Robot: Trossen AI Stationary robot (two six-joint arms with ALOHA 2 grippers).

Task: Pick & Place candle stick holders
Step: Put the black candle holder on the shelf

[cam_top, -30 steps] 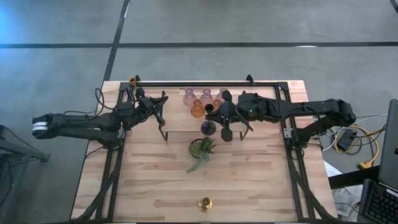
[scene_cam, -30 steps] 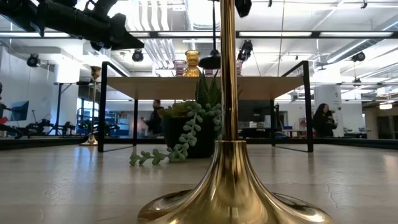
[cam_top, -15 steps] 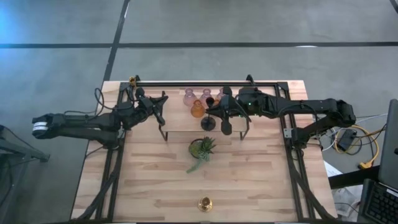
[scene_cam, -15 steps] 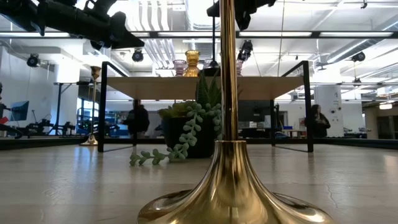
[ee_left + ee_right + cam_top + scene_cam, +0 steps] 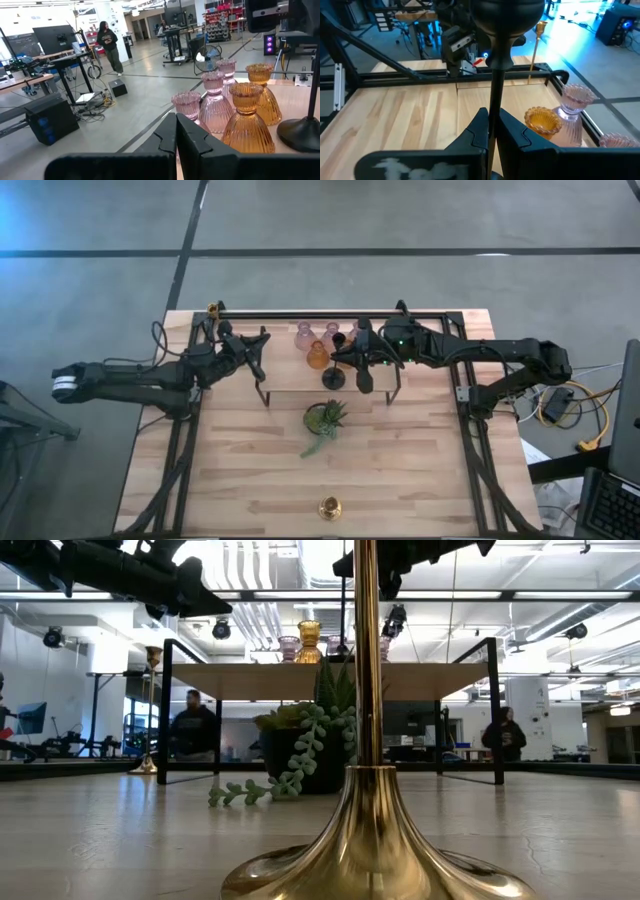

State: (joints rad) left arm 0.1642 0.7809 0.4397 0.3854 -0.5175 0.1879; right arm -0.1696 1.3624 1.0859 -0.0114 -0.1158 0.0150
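Change: right tool has carried the black holder toward the upper centre of the frame, beside the glass holders.
Right tool: clamped on the black holder's slim stem.
Left tool: closed, empty, waiting upper left.
Handling: stem rigid, light; glass holders fragile, probably slippery; grip at neck.
Views: low and high views show the brass holder on the bench; wrist views show glass ribbing.

Ceiling strip lights flood the hall evenly; shadows on the table stay soft. Highlights streak the near brass holder. People in the background look blurred.
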